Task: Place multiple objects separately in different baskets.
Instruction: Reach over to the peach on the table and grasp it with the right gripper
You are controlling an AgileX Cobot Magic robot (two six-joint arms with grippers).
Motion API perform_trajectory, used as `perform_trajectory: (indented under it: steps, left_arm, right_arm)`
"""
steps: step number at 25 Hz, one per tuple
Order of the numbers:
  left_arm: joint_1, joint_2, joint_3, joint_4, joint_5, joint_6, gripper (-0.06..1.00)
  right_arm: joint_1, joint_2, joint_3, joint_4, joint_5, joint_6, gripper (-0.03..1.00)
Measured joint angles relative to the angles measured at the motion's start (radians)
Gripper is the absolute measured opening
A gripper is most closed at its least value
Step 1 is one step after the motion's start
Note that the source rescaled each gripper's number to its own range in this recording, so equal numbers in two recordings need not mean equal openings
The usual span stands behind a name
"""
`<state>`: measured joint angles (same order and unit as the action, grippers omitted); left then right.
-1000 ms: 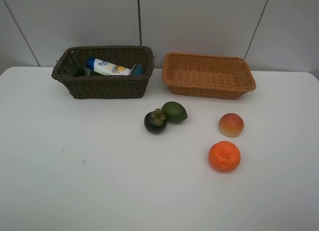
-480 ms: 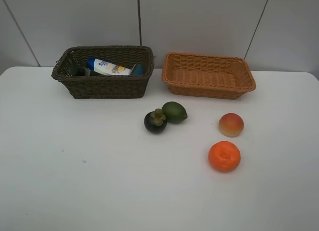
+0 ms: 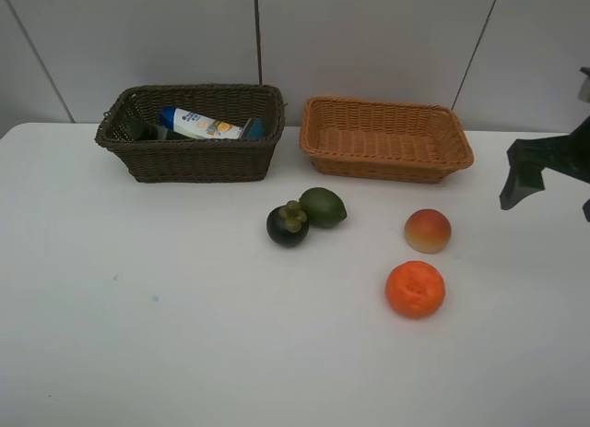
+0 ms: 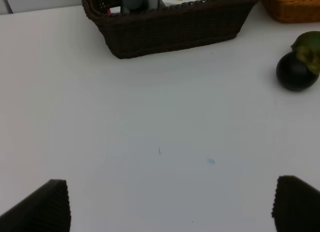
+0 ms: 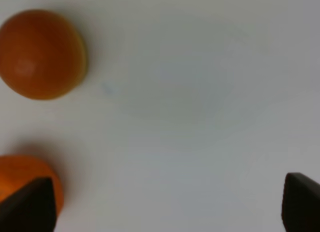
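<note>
Four fruits lie on the white table: a dark purple mangosteen touching a green citrus, a peach and an orange. Behind them stand a dark brown basket and a light orange-tan basket. The dark one holds a white blue-capped bottle and darker items. My right gripper hangs open at the right edge, right of the peach and orange. My left gripper is open over bare table, short of the dark basket and mangosteen.
A grey panelled wall rises just behind both baskets. The table's front and left parts show only white surface. In the left wrist view a corner of the tan basket and the green citrus sit at the frame's edge.
My right gripper has come into the exterior high view from the right edge. The fruits, baskets and their contents have not moved.
</note>
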<state>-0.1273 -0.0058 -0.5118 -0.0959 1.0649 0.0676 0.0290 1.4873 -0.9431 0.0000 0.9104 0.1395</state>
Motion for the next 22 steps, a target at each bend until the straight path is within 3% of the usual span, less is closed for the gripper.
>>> perform_trajectory:
  steps: [4, 12, 22]
  left_arm:
    - [0.000, 0.000, 0.000, 0.000, 0.000, 0.000, 0.99]
    - [0.000, 0.000, 0.000, 0.000, 0.000, 0.000, 0.99]
    - [0.000, 0.000, 0.000, 0.000, 0.000, 0.000, 0.99]
  right_arm:
    - [0.037, 0.150, -0.062, 0.085, -0.040, -0.079, 1.00]
    - [0.200, 0.330, -0.137, 0.083, -0.101, -0.111, 1.00]
    - [0.209, 0.441, -0.141, 0.036, -0.198, -0.116, 1.00]
